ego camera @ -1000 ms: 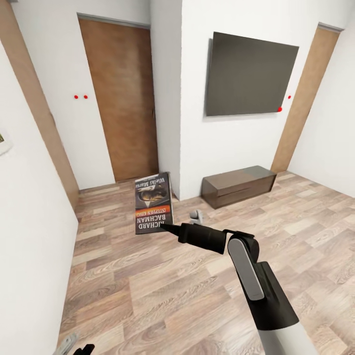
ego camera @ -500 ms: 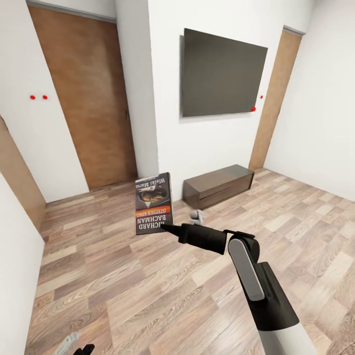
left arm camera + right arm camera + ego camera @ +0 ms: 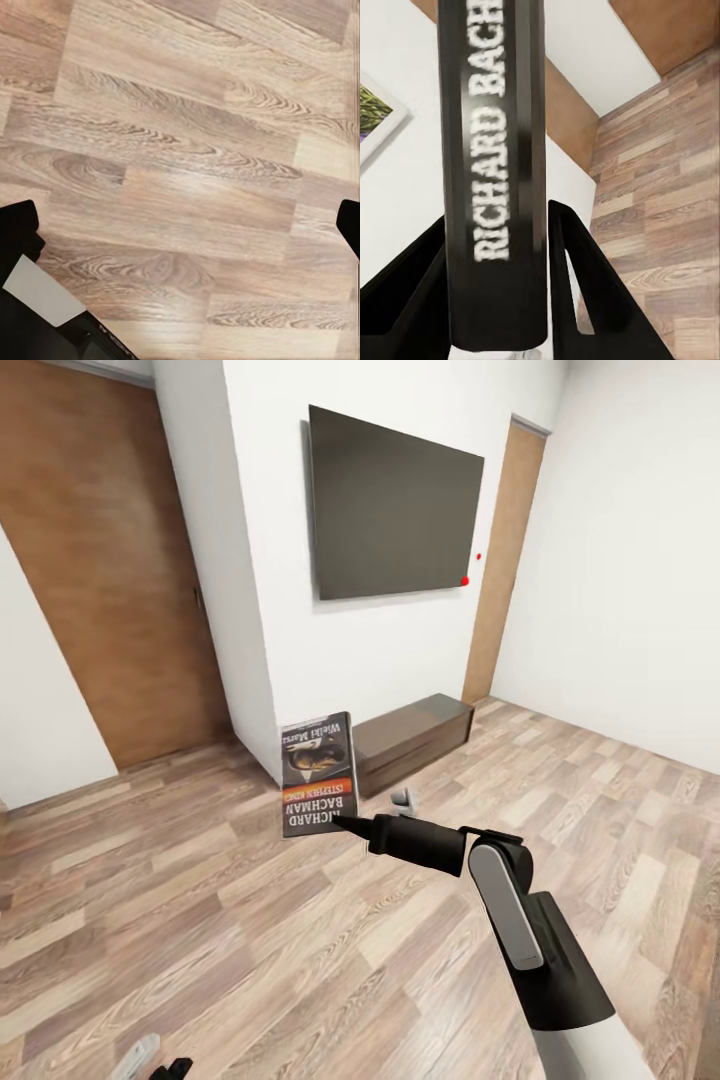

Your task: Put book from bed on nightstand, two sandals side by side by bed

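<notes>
**A:** What's on your screens, biggest first?

**B:** From the head camera I see a room with white walls (image 3: pixel 620 560) and a wood-plank floor (image 3: pixel 200 920). There's a brown door (image 3: pixel 100 570) at the left of that view and a narrower brown door (image 3: pixel 505 550) further back on the right. A big dark TV (image 3: pixel 390 505) hangs on the wall between them, with two small red dots just off its lower right corner. Below the TV a low dark brown cabinet (image 3: pixel 415 735) sits on the floor against the wall.

**A:** And the arms?

**B:** My right arm (image 3: pixel 530 950) reaches forward and to the left across the middle of the head view. Its jaws (image 3: pixel 340 822) are clenched on the book (image 3: pixel 318 772), gripping it at its lower edge. The book stands upright in the air above the floor, cover toward me, with the lettering upside down.

**A:** Does the wrist camera confirm that?

**B:** Yes. On the right wrist view the book's dark spine (image 3: pixel 493 172), with white "RICHARD BACH…" lettering, runs straight up between the two black fingers (image 3: pixel 574 277), which press against it on either side. Behind it I see white wall, a framed picture (image 3: pixel 376 112) and floor.

**A:** Left arm?

**B:** The left wrist camera looks at bare floor planks (image 3: pixel 187 172). Two black fingertips (image 3: pixel 19 232) show at opposite edges, well apart, so those jaws are released and hold nothing.
</notes>
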Controlling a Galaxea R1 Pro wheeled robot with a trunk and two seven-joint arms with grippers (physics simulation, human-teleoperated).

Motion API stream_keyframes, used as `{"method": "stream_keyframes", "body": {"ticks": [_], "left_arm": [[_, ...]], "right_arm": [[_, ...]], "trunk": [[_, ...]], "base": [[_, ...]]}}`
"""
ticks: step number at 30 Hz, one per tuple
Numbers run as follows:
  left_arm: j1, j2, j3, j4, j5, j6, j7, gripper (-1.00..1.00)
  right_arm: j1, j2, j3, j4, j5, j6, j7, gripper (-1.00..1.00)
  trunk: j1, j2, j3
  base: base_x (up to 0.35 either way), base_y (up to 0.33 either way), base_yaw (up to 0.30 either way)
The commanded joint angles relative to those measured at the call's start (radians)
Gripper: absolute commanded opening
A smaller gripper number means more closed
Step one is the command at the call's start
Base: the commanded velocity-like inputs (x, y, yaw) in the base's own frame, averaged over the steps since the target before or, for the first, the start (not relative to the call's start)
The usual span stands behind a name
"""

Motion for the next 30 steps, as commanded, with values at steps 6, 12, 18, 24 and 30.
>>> {"method": "stream_keyframes", "body": {"ticks": [6, 12, 18, 24, 30], "left_arm": [[0.0, 0.001, -0.001, -0.002, 0.005, 0.001, 0.006, 1.0], [0.0, 0.001, -0.001, -0.002, 0.005, 0.002, 0.006, 1.0], [0.0, 0.001, 0.0, -0.002, 0.005, 0.003, 0.005, 1.0], [0.0, 0.001, 0.0, -0.002, 0.005, 0.003, 0.005, 1.0], [0.0, 0.001, -0.001, -0.004, 0.004, 0.002, 0.006, 1.0]], "right_arm": [[-0.001, -0.001, 0.0, 0.0, -0.001, -0.001, 0.007, -1.0], [-0.001, -0.002, -0.011, 0.0, -0.001, 0.001, 0.007, -1.0], [-0.001, -0.002, -0.028, 0.0, -0.002, 0.004, 0.007, -1.0], [-0.001, -0.002, -0.033, 0.0, -0.001, 0.004, 0.007, -1.0], [-0.002, -0.002, -0.042, 0.0, -0.001, 0.003, 0.005, -1.0]], "trunk": [[0.001, -0.001, -0.001], [0.001, -0.001, -0.001], [0.001, -0.001, -0.001], [0.001, -0.001, -0.001], [0.001, -0.001, -0.001]], "base": [[0.325, 0.017, -0.268], [0.325, 0.078, -0.268], [0.325, 0.1, -0.268], [0.325, 0.097, -0.268], [0.325, 0.028, -0.268]]}}
